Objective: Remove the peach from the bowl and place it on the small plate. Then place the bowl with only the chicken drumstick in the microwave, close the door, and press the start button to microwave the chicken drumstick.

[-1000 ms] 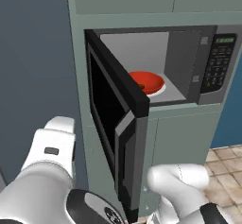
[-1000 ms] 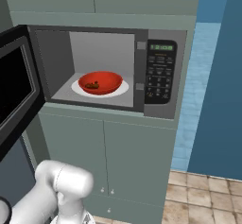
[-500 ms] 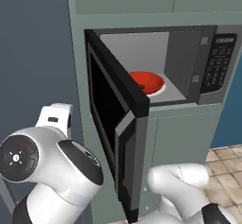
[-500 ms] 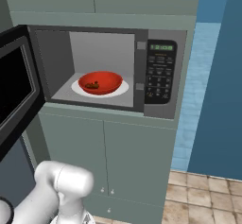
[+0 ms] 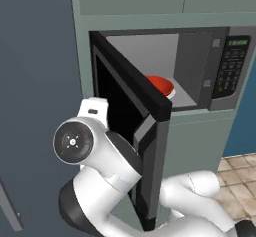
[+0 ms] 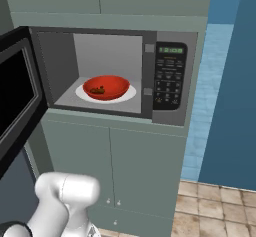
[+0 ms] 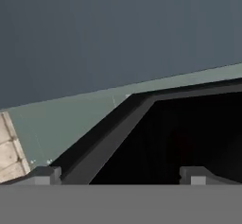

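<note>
Glossy red bowl (image 6: 106,87) w/ small dark brown chicken drumstick (image 6: 99,89) sits on white turntable inside microwave (image 6: 150,76). Black door (image 5: 131,131) swung wide open. Gripper (image 7: 120,175) fingers spread, empty, near door's outer face.

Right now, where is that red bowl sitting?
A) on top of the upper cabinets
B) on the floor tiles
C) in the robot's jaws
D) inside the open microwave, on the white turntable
D: the bowl rests on the white turntable inside the microwave, whose door stands swung open, and a small dark piece lies in it.
</note>
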